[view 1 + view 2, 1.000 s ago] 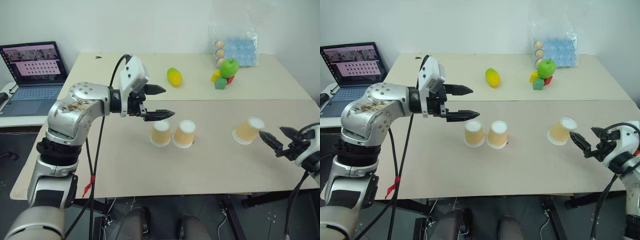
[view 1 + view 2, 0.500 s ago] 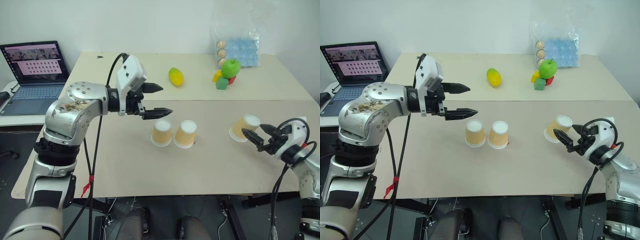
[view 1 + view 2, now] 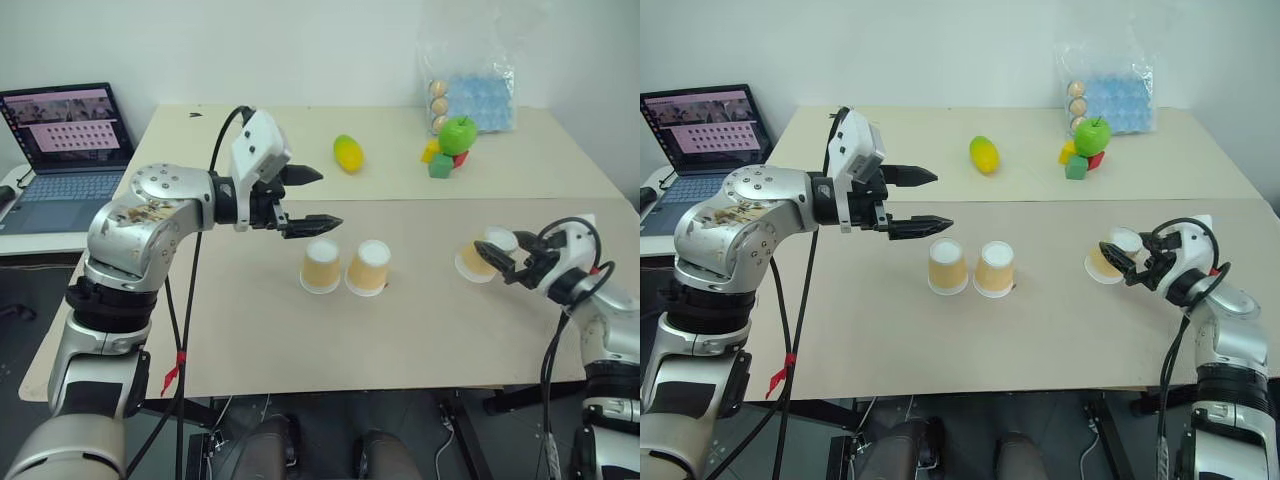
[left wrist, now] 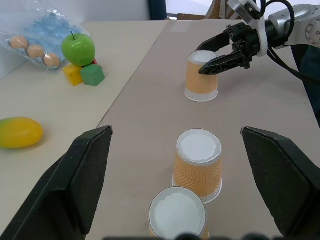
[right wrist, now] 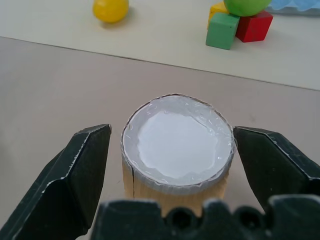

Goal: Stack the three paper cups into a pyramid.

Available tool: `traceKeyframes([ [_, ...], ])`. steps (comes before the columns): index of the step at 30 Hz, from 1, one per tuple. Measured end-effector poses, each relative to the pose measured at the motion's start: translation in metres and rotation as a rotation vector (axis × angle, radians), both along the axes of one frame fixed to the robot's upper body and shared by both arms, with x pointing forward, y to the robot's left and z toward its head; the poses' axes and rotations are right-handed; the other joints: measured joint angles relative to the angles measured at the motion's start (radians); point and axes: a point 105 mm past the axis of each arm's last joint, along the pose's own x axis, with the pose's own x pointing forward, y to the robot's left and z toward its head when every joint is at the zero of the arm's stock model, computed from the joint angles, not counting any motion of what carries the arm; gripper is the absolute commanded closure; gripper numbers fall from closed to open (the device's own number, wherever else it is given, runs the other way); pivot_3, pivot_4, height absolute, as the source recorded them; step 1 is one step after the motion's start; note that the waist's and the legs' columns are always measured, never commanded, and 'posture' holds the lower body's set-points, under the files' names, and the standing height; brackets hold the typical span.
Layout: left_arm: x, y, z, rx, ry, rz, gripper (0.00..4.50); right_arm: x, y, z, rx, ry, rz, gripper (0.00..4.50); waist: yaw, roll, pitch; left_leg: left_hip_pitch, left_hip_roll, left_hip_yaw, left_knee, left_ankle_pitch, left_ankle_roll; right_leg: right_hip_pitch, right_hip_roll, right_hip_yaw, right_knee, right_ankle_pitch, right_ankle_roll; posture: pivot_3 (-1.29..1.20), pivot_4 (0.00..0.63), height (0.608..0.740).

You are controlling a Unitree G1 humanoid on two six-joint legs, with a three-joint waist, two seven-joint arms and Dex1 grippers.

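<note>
The table (image 3: 420,330) is a broad, flat beige surface with a matte finish. The left gripper (image 3: 312,200) hangs above it with its black, pointed fingers spread wide and nothing between them. Just below and ahead of its tips stand two paper cups (image 3: 321,266) (image 3: 368,268), upside down and side by side, tapered, with ribbed tan-orange sides and white bases facing up. The right gripper (image 3: 508,258) has its fingers apart around the third cup (image 3: 475,261), one finger on either side of the white base; whether they touch it cannot be told. That cup's rolled edge looks crinkled, and its side shows a thin vertical seam.
</note>
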Motion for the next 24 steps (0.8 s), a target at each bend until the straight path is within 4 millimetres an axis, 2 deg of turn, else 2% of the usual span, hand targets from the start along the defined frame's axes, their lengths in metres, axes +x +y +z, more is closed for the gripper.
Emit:
traceKeyframes([
  [3,0.0,0.0,0.0,0.0,-0.005,0.005,0.0,0.003,0.001,-0.001,-0.013,0.002,0.007,1.72,-0.002,0.0,0.0,0.0,0.0,0.0,0.0,0.0,0.0,0.0,0.0,0.0,0.0,0.0,0.0,0.0,0.15,0.74],
  [8,0.0,0.001,-0.001,-0.001,-0.002,0.014,0.0,0.003,0.001,-0.001,-0.02,-0.003,0.011,1.78,-0.003,0.0,0.0,0.0,0.0,0.0,0.0,0.0,0.0,0.0,-0.001,0.0,0.0,0.0,0.0,0.0,0.15,0.74],
  [11,0.0,0.001,-0.001,-0.001,0.001,0.016,0.0,0.003,0.005,0.007,-0.041,-0.013,0.035,1.78,-0.003,0.002,0.001,0.0,0.0,0.001,0.0,0.0,0.0,0.0,-0.002,0.001,0.0,0.0,0.0,0.0,0.15,0.74],
  [15,-0.001,0.002,-0.003,0.004,0.012,0.012,0.0,-0.002,0.018,0.044,-0.124,-0.059,0.119,1.78,-0.002,0.004,0.003,0.0,0.0,0.001,-0.001,0.0,0.0,-0.001,-0.002,0.001,0.0,0.0,0.0,0.0,0.15,0.74],
  [18,-0.006,0.005,-0.007,0.017,0.036,-0.012,0.0,-0.009,0.043,0.089,-0.207,-0.107,0.229,1.78,-0.007,0.006,0.004,0.0,0.001,0.002,-0.001,0.0,0.0,-0.002,-0.002,0.002,0.0,0.0,0.0,0.0,0.15,0.74],
  [20,-0.011,0.008,-0.01,0.034,0.049,-0.031,0.0,-0.016,0.061,0.109,-0.251,-0.123,0.309,1.78,-0.009,0.006,0.004,0.001,0.001,0.002,-0.002,0.0,0.0,-0.002,-0.002,0.002,0.0,0.0,0.0,0.0,0.15,0.74],
  [24,-0.016,0.016,-0.019,0.074,0.079,-0.03,0.0,-0.026,0.094,0.125,-0.311,-0.097,0.463,1.78,-0.012,0.006,0.004,0.001,0.001,0.002,-0.003,-0.002,0.003,-0.002,-0.004,0.001,0.0,0.0,0.0,0.0,0.15,0.74],
])
